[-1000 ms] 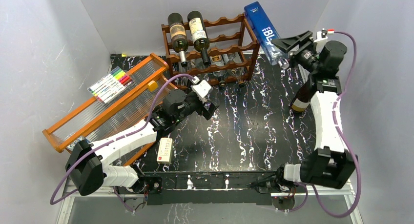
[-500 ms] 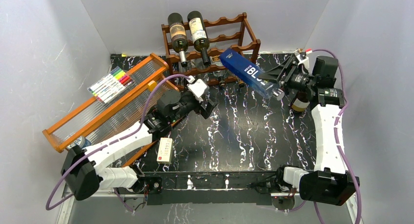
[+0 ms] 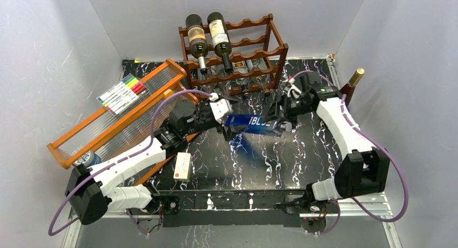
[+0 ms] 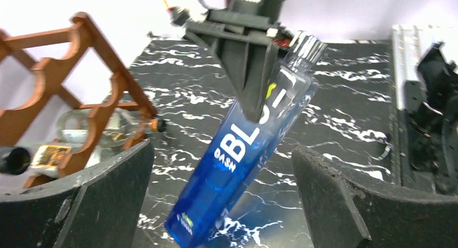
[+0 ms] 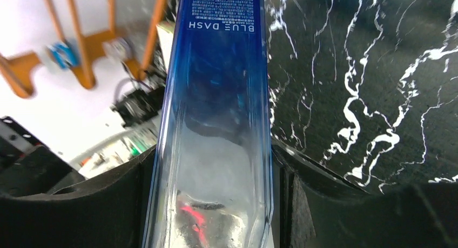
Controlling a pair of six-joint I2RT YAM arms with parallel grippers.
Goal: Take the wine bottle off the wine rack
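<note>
My right gripper [image 3: 281,115] is shut on a blue square-sided bottle [image 3: 253,124] marked BLUE DASH, gripping it near its neck end [image 5: 215,153]. The bottle hangs slanted above the middle of the table. Its base end [image 4: 186,226] lies in front of the fingers of my left gripper [image 3: 231,121], which stands open. The wine rack [image 3: 249,41] stands at the back centre, with two dark wine bottles [image 3: 197,34] lying on its top tier. Part of the rack [image 4: 102,91] shows in the left wrist view.
A dark bottle with a gold top [image 3: 352,83] stands at the right edge. Clear bottles [image 3: 246,67] lie low in the rack. An orange-framed tray [image 3: 116,124] with markers [image 3: 123,91] sits at the left. A white box [image 3: 182,166] lies near the left arm.
My right arm has swung the blue bottle from the back right down to the table's middle, in front of the left gripper. The left arm shifted slightly right.
</note>
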